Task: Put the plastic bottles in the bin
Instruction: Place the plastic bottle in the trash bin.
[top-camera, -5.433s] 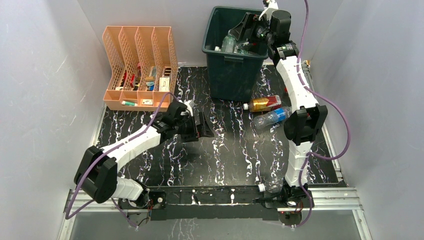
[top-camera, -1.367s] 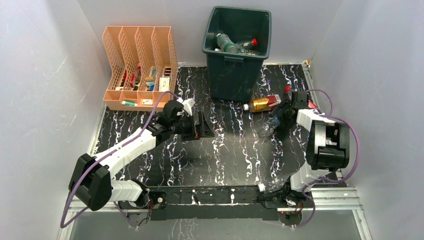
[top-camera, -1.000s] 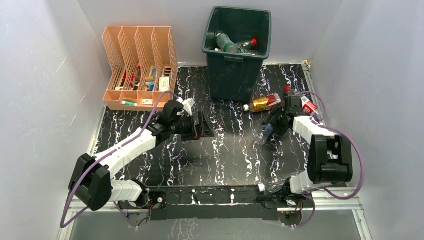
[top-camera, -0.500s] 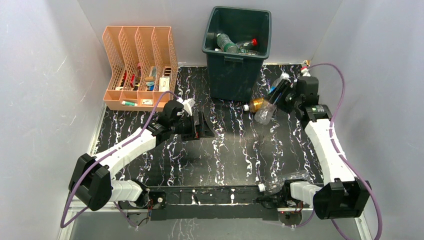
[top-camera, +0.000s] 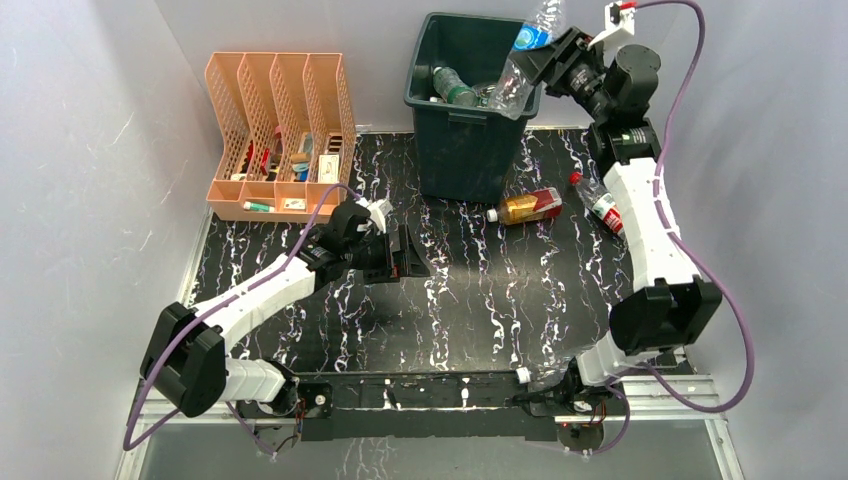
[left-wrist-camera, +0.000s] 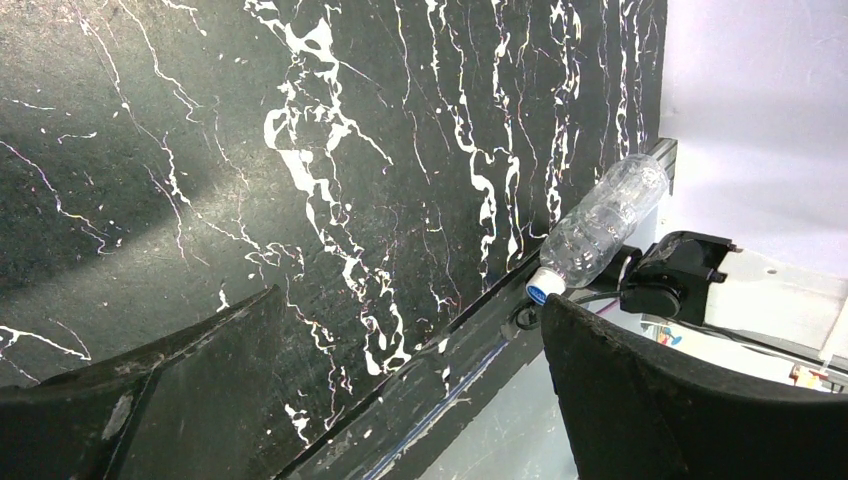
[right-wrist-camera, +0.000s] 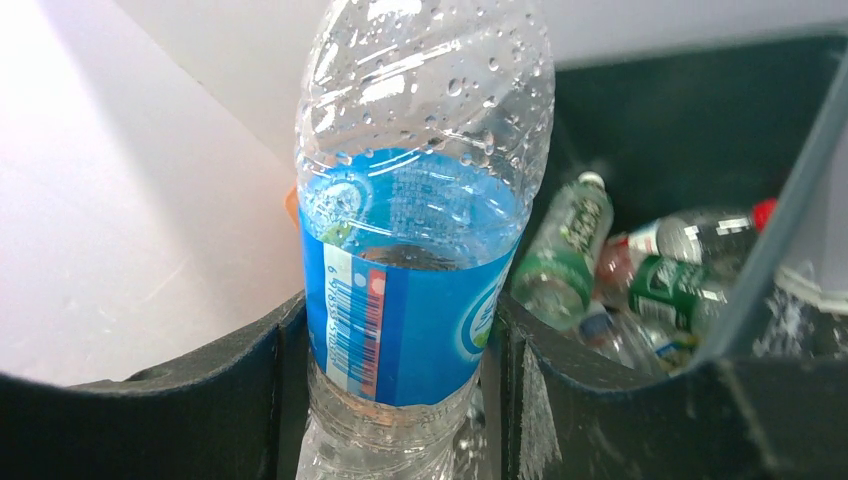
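Note:
My right gripper is shut on a clear bottle with a blue label, which hangs tilted above the right rim of the dark green bin. The right wrist view shows this bottle squeezed between both fingers, with the bin's inside and several bottles below it. An orange bottle and a red-labelled bottle lie on the table right of the bin. A clear bottle lies at the near edge by the right arm's base. My left gripper stands open over the table, holding nothing.
A peach slotted file organizer with small items stands at the back left. The black marbled table is walled in by grey panels on three sides. A metal rail runs along the near edge.
My right arm has lifted the blue-labelled bottle from beside the bin up and back, to above the bin's right rim. The left arm has not moved.

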